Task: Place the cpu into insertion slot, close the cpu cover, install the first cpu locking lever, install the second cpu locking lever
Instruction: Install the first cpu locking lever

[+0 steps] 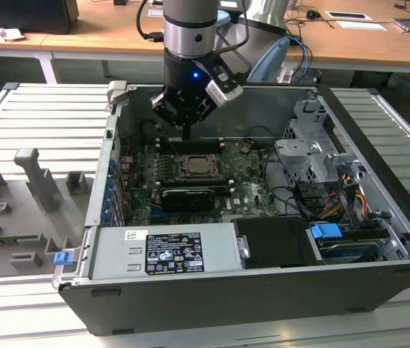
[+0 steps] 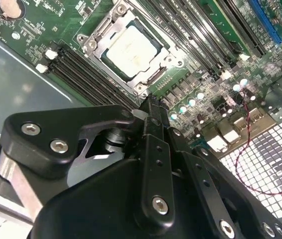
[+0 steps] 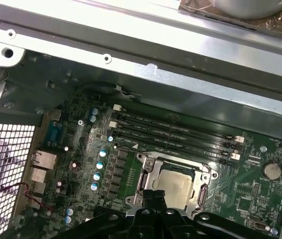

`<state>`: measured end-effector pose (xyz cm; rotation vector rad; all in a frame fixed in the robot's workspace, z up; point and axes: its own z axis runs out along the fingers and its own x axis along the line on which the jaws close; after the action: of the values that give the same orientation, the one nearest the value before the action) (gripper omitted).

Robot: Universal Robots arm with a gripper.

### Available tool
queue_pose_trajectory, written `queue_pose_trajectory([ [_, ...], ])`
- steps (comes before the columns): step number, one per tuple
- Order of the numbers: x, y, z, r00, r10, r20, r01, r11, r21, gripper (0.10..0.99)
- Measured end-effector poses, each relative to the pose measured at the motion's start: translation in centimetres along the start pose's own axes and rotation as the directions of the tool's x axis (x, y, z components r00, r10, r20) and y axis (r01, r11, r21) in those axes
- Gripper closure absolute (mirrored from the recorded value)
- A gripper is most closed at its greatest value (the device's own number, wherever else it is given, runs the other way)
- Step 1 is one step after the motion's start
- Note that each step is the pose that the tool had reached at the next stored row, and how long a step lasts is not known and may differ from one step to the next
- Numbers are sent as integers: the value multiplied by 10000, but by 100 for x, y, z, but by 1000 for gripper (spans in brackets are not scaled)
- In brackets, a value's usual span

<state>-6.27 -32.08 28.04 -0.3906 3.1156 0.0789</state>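
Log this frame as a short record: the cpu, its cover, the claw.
cpu: lying flat, seen through the cover's window
cover: down, framing the cpu
claw: shut, nothing seen in it, hovering above the memory slots beside the cover
levers: position not clear

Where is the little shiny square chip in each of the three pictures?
Exterior view: the pale silver square chip sits in the middle of the green motherboard, inside the open case.
Second wrist view: the chip lies next to a row of long slots.
First wrist view: the chip lies next to those same slots.
Shared landmark: the long black memory slots beside it.
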Motion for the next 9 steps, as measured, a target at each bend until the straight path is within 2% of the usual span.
queue_pose_trajectory([
  [2, -1, 0, 4, 10000, 41, 2, -41, 10000, 4, 980],
  [4, 0, -1, 19, 9953, 963, 48, -963, 9954, 10, 980],
  [6, 0, -1, 27, 9898, 1419, 72, -1419, 9899, 9, 980],
  [9, 16, 2, 41, 9891, 1467, 100, -1468, 9892, 14, 980],
])
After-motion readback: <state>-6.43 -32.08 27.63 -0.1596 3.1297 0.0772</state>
